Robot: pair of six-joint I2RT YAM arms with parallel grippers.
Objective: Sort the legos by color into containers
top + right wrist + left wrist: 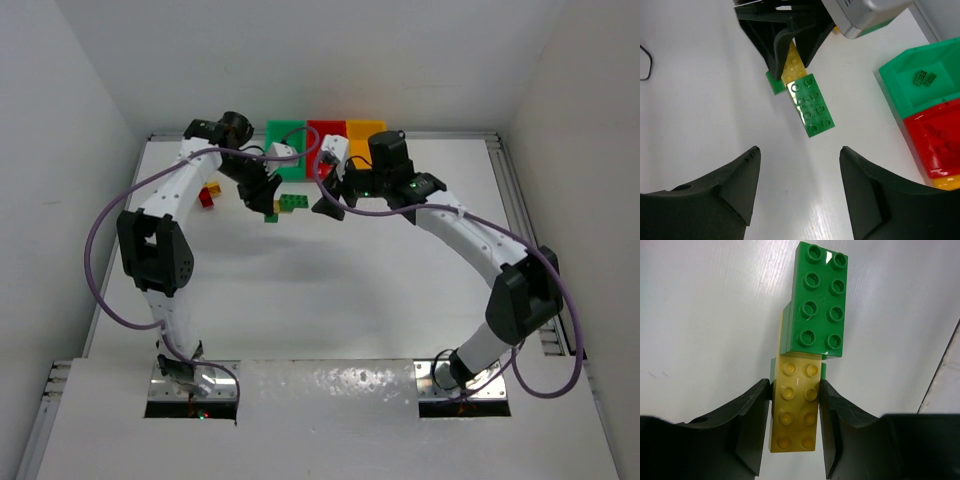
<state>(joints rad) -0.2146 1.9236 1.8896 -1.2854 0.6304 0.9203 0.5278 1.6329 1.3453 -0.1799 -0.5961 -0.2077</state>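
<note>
My left gripper (795,387) is shut on a yellow lego (795,407) well above the table. A green lego (820,300) is stuck to its far end, and another green lego (785,337) lies under both. In the top view the cluster (285,206) sits in front of the bins, with my left gripper (264,200) on it. My right gripper (800,152) is open and empty, a little short of the green lego (812,105); in the top view it (330,206) is right of the cluster. The green (290,130), red (325,128) and yellow (366,128) bins stand at the back.
A red and yellow lego pair (208,195) lies left of my left gripper. In the right wrist view the green bin (900,95) holds small green legos (923,76); the red bin (920,150) is beside it. White walls enclose the table.
</note>
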